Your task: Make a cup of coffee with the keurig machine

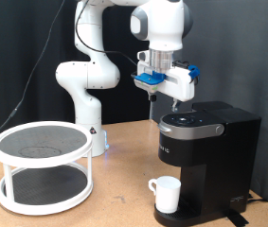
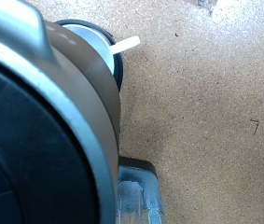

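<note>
The black keurig machine (image 1: 207, 156) stands on the wooden table at the exterior view's right, with its lid down. The white cup (image 1: 167, 195) stands on the machine's drip base under the spout. My gripper (image 1: 178, 96), with blue parts on the hand, hangs just above the front of the machine's top, near the buttons. Nothing shows between its fingers. In the wrist view the machine's rounded, silver-ringed top (image 2: 48, 121) fills one side. The cup (image 2: 102, 51) and its handle peek out from beneath it.
A white two-tier round rack (image 1: 43, 166) with dark mesh shelves stands on the table at the exterior view's left. The arm's white base (image 1: 81, 95) is behind it. Bare wooden tabletop (image 2: 206, 121) lies beside the machine.
</note>
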Controlling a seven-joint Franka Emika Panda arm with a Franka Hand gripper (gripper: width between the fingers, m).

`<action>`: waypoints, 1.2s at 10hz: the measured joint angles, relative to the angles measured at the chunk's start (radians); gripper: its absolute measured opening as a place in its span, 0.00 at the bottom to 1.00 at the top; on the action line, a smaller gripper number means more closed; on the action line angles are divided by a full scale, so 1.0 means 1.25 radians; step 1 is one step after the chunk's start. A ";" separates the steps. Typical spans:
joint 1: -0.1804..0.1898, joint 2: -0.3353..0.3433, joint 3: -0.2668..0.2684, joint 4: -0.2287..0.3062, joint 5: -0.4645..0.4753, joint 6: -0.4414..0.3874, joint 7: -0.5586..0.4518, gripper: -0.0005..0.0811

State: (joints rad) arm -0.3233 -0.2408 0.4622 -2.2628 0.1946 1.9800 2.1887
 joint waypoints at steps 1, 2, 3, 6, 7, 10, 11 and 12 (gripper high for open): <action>0.000 0.000 0.003 -0.004 0.000 0.003 0.000 0.91; 0.000 0.000 0.006 -0.008 0.000 0.006 0.000 0.91; 0.000 0.000 0.008 -0.012 0.000 0.007 0.000 0.91; 0.000 0.002 0.012 -0.021 0.000 0.007 0.002 0.91; -0.001 0.002 0.012 -0.021 0.000 0.008 0.006 0.91; -0.002 0.007 0.012 -0.017 0.000 0.007 0.021 0.91; -0.004 0.012 0.011 -0.012 0.001 0.000 0.022 0.91; -0.005 0.020 0.010 0.000 0.002 -0.018 0.022 0.91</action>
State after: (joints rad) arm -0.3293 -0.2158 0.4746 -2.2633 0.1975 1.9571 2.2158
